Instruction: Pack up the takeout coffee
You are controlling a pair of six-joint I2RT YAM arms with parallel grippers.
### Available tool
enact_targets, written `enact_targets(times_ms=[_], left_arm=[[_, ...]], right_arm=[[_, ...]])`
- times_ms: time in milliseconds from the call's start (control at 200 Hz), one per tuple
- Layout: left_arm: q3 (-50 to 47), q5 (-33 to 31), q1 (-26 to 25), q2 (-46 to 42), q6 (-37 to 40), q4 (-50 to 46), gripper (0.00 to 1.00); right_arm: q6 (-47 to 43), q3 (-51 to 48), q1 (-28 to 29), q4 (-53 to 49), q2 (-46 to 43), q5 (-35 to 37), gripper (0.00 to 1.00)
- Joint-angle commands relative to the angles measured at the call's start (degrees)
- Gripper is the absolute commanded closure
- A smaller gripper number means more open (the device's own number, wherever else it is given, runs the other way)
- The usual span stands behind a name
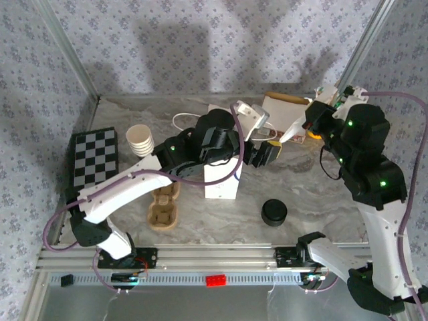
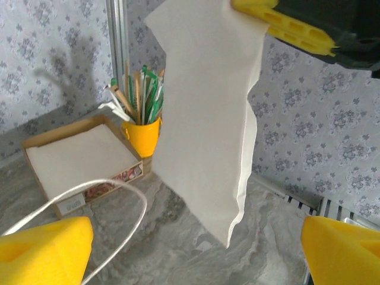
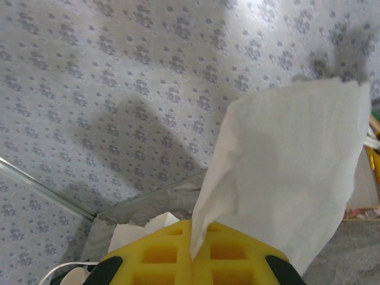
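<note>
My right gripper (image 3: 193,246) is pinched tight on a white napkin (image 3: 285,172) that hangs off it. My left gripper (image 2: 193,252) sits wide open with nothing in it, just beside that napkin. Farther out, the cup (image 1: 140,139) stands upright at the left rear, long axis vertical, mouth up, next to the checkerboard (image 1: 93,157). The lid (image 1: 273,212) lies flat on the table (image 1: 314,200), right of the white bag (image 1: 221,182).
</note>
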Motion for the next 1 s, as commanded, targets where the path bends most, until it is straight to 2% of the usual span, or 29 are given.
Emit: enact_targets(times_ms=[0, 255, 430, 560, 635, 760, 915, 1000], left_arm=[[3.2, 1.5, -0.5, 0.4, 1.8, 1.5, 0.09], [2.5, 4.4, -0.5, 0.2, 0.1, 3.4, 0.09], [4.5, 5.1, -0.5, 2.4, -1.2, 3.8, 0.14], [6.7, 4.2, -0.4, 4.7, -0.9, 3.6, 0.23], [9.1, 1.5, -0.4, 6.2, -1.1, 1.6, 0.31], [13.7, -1.8, 0.0, 8.7, -1.8, -2.0, 0.56], [14.5, -3.5, 0.6, 9.2, -1.9, -2.6, 0.87], [14.9, -4.4, 0.7, 9.1, -1.3, -3.3, 0.95]], right_arm=[[-4.6, 4.7, 0.1, -2.9, 0.2, -1.4, 1.0], [-0.6, 2.2, 1.0, 2.8, 2.2, -11.7, 1.0], [-0.3, 3.7, 1.6, 4.6, 4.0, -12.8, 1.0], [0.6, 3.4, 2.2, 5.7, 4.4, -13.9, 1.0], [0.8, 3.4, 2.5, 5.9, 4.4, -14.5, 1.0], [0.5, 3.2, 2.5, 5.6, 3.9, -13.5, 1.0], [0.3, 2.8, 2.5, 5.9, 3.4, -13.1, 1.0], [0.0, 2.8, 2.5, 6.0, 3.2, -13.1, 1.0]])
